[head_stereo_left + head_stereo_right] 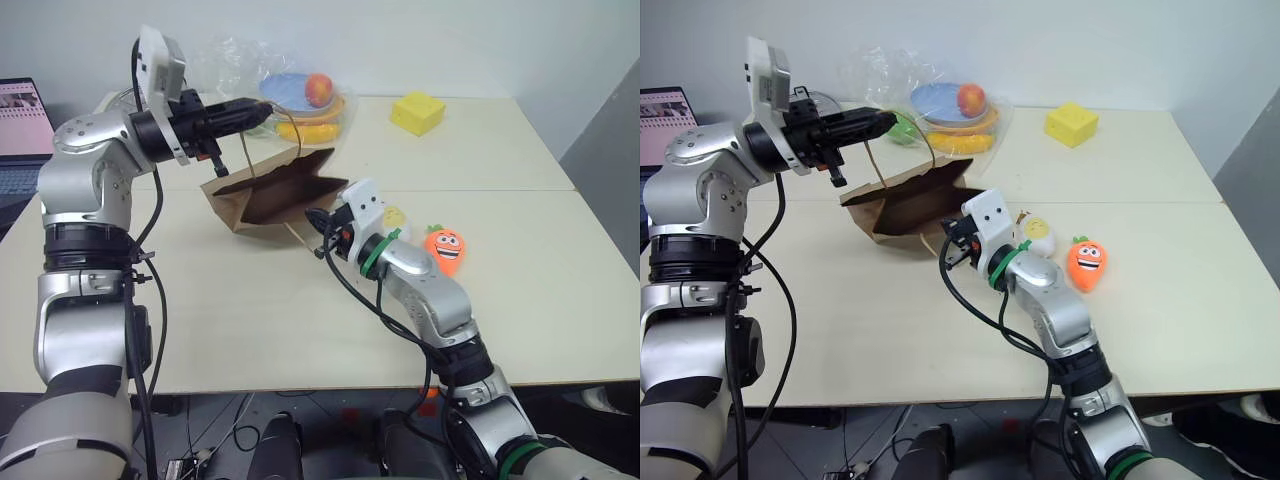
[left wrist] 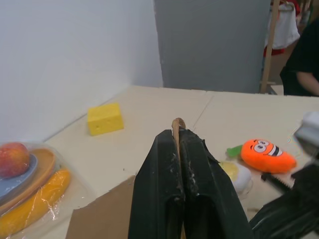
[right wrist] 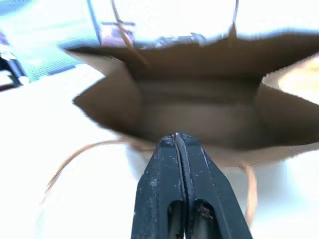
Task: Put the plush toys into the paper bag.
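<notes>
The brown paper bag (image 1: pixel 280 195) lies on its side on the table, its mouth (image 3: pixel 199 112) open toward my right gripper. My left gripper (image 1: pixel 265 110) is shut on the bag's upper cord handle (image 2: pixel 178 122) and holds it above the bag. My right gripper (image 1: pixel 316 222) hangs shut just before the mouth, nothing visible between its fingers (image 3: pixel 164 169). The lower handle (image 3: pixel 75 157) droops under it. The orange carrot plush (image 1: pixel 445 246) and the white egg plush (image 1: pixel 1038 236) lie on the table to the right of that arm.
A clear plastic bag with plates and hard fruit (image 1: pixel 305 100) sits behind the paper bag. A yellow block (image 1: pixel 418 112) stands at the back right. A laptop (image 1: pixel 25 130) is at the far left. A person (image 2: pixel 304 55) stands beyond the table.
</notes>
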